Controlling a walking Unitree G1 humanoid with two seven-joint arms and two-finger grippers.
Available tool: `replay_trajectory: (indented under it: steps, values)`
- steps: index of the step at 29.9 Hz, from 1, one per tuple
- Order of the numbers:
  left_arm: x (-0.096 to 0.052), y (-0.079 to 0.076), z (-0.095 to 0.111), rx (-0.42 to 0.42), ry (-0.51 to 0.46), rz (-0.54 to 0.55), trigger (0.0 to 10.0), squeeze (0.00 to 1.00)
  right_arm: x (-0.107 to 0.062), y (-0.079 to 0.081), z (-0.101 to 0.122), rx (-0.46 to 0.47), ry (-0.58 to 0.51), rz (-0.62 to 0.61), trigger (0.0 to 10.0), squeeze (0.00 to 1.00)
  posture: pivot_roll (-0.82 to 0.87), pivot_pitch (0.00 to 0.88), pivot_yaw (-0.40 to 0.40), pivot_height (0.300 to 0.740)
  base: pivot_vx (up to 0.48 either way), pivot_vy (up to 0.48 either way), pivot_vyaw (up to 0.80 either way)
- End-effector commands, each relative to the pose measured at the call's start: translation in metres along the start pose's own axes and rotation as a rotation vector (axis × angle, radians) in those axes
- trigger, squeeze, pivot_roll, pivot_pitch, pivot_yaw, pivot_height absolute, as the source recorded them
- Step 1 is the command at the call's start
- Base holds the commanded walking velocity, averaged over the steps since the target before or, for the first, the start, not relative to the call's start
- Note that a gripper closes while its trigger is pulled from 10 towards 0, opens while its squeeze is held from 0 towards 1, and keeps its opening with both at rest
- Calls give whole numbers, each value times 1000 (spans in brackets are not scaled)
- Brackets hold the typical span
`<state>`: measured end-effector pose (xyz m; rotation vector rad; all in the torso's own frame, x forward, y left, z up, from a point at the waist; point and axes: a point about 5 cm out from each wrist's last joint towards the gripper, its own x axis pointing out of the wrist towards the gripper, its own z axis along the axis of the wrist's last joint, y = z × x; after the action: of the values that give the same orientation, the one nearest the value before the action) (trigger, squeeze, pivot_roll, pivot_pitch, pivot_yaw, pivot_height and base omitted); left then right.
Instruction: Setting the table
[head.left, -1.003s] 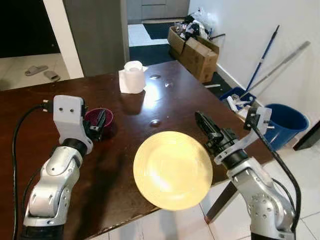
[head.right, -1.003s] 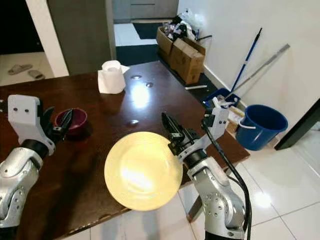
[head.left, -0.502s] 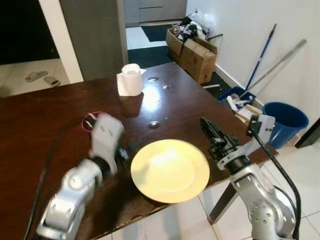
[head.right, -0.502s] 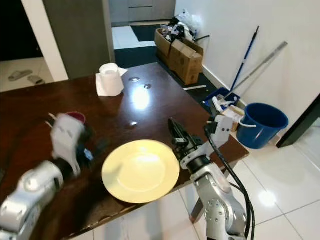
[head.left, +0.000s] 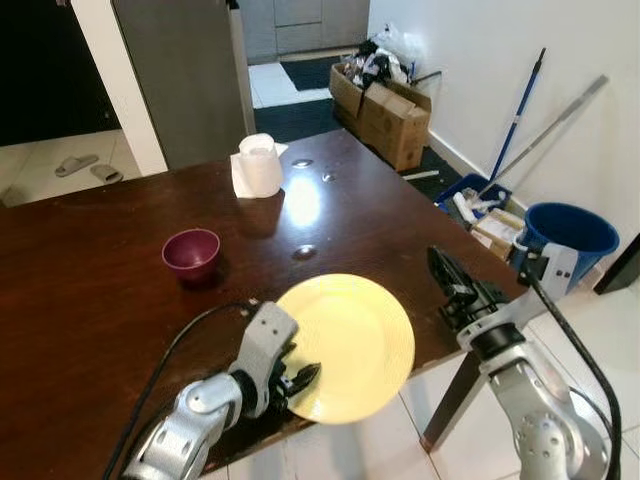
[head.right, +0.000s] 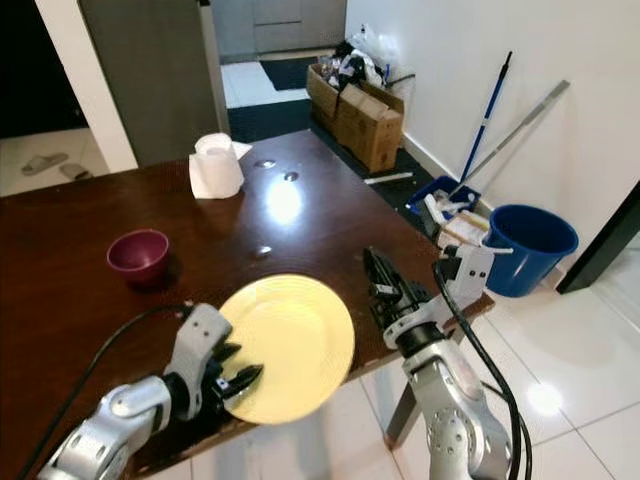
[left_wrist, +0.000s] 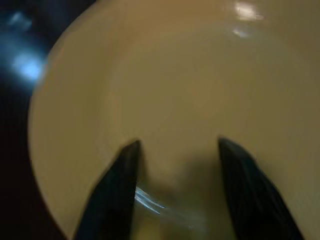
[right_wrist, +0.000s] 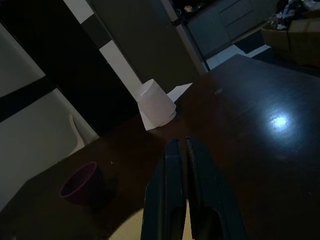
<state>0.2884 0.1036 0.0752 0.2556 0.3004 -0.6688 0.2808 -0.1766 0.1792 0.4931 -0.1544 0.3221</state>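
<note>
I see the yellow plate (head.left: 350, 340) lying at the near edge of the dark wooden table (head.left: 90, 290), partly overhanging it. My left gripper (head.left: 300, 378) has its fingers spread at the plate's near rim. My right gripper (head.left: 447, 275), fingers pressed together, hovers beside the plate. A maroon bowl (head.left: 191, 251) sits farther back

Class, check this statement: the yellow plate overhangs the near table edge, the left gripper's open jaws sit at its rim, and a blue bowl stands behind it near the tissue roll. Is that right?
One error: the bowl is maroon, not blue, as the left eye view shows. The rest holds: the plate overhangs the near edge of the table, the left gripper has its jaws open at the rim, and the tissue roll stands farther back.
</note>
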Motion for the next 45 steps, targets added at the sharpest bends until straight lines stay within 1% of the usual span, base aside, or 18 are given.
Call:
replay_trajectory:
  steps: [1,9,10,12,14,16,17,18,22,28,33,34,37,38,39,40,43,45]
  values:
    - [-7,6,-36,7,157,55,10000,0,-4,-5,0,1,-2,-27,10000,0,-142,20,114,740,0,0,0]
    - [-15,9,-53,-45,192,64,10000,0,-19,-16,-10,36,53,-44,10000,0,-137,38,109,740,0,0,0]
    - [-16,8,-59,-119,189,49,10000,0,-28,-26,-19,37,87,-82,10000,0,-136,44,108,740,0,0,0]
    - [-20,6,-59,-290,145,13,10000,0,-43,-42,-30,29,137,-144,10000,0,-139,51,108,740,0,0,0]
    - [-20,6,-55,-319,115,5,10000,0,-45,-43,-32,29,144,-149,10000,0,-142,54,108,740,0,0,0]
    - [-20,11,-29,-395,-39,-30,10000,0,-47,-39,-30,43,139,-127,10000,0,-146,58,109,740,0,0,0]
    - [-20,11,-29,-395,-39,-30,10000,0,-47,-39,-30,43,139,-127,10000,0,-146,58,109,740,0,0,0]
    - [-22,16,-18,-404,-99,-31,10000,0,-46,-36,-28,44,132,-113,10000,0,-150,59,110,740,0,0,0]
    - [-28,36,2,-380,-194,16,10000,0,-41,-31,-24,50,117,-91,10000,0,-152,59,110,740,0,0,0]
    - [-38,48,6,-329,-222,43,10000,0,-39,-31,-23,70,106,-68,10000,0,-140,62,104,740,0,0,0]
    - [-42,49,6,-315,-220,49,10000,0,-36,-32,-22,82,98,-62,10000,0,-136,60,101,740,0,0,0]
    - [-43,47,5,-306,-212,47,10000,0,-35,-32,-21,85,96,-60,10000,0,-133,59,99,740,0,0,0]
    - [-42,38,-22,-206,-80,57,10000,0,-33,-31,-20,92,90,-52,10000,0,-135,58,98,740,0,0,0]
    - [-42,31,-36,-123,-13,40,10000,0,-32,-31,-19,97,84,-51,10000,0,-135,58,98,740,0,0,0]
    - [-42,27,-41,-86,10,31,10000,0,-32,-31,-18,100,82,-51,10000,0,-135,58,98,740,0,0,0]
    - [-42,27,-41,-86,10,31,10000,0,-32,-31,-18,100,82,-51,10000,0,-135,58,98,740,0,0,0]
    - [-40,17,-47,27,48,9,10000,0,-33,-33,-17,109,76,-58,10000,0,-140,59,96,740,0,0,0]
    - [-39,17,-47,41,52,17,10000,0,-34,-34,-16,121,68,-62,10000,0,-139,58,96,740,0,0,0]
